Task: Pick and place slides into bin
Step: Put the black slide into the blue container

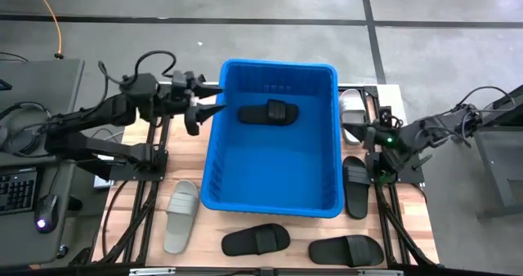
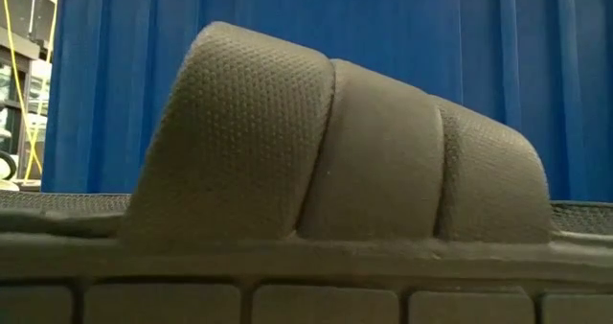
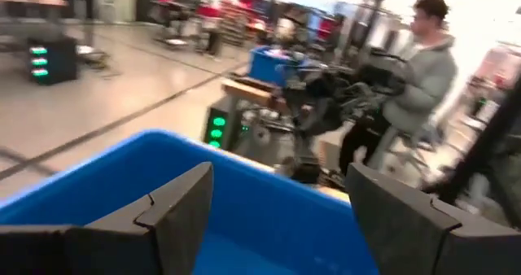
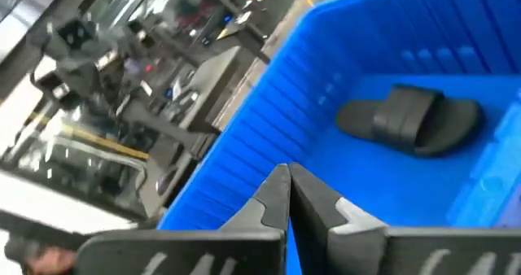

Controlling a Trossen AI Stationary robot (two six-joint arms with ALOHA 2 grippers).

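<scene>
The blue bin [image 1: 274,158] stands mid-table. One black slide [image 1: 268,113] lies flat on the bin's floor at its far end, and it also shows in the right wrist view [image 4: 411,120]. My left gripper [image 1: 208,104] is open and empty, just outside the bin's left rim [image 3: 155,157] near the far corner. My right gripper [image 1: 353,131] is shut and empty [image 4: 289,181] beside the bin's right rim. It is between a white slide [image 1: 353,104] and a black slide [image 1: 356,186], which both lie on the table.
A grey slide [image 1: 181,215] lies left of the bin. Two black slides [image 1: 256,240] [image 1: 346,249] lie near the table's near edge, and one of them fills the low view [image 2: 335,151]. A person [image 3: 423,63] stands in the room beyond the table.
</scene>
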